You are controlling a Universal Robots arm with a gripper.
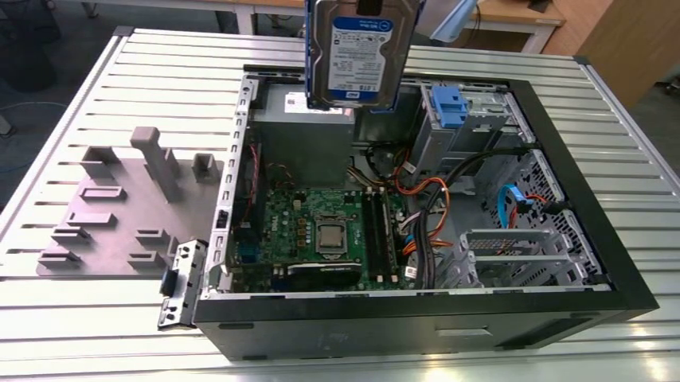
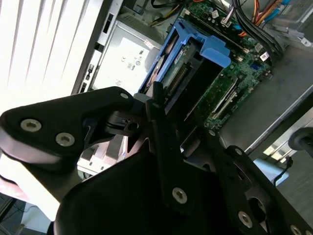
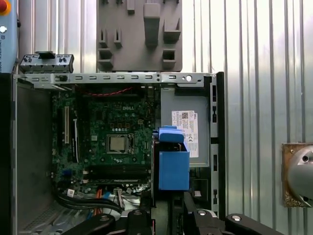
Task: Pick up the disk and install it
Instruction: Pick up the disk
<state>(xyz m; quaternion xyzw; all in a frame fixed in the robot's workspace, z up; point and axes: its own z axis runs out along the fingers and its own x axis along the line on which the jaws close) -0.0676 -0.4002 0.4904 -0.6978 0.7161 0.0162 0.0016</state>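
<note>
Disk [image 1: 356, 56] is clamped by the gripper [image 3: 168, 208] above the case [image 1: 568, 187], uninstalled; alignment with the drive cage [image 1: 483, 131] is judged necessary.

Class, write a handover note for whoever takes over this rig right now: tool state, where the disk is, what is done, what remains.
The tool is shut on the disk.
The disk is held upright in the air above the open computer case. Its label faces the exterior camera, and it sits to the exterior view's left of the drive cage's blue bracket.
Done: the disk is picked up.
Left: the install. The disk is not yet seated in the case.
</note>
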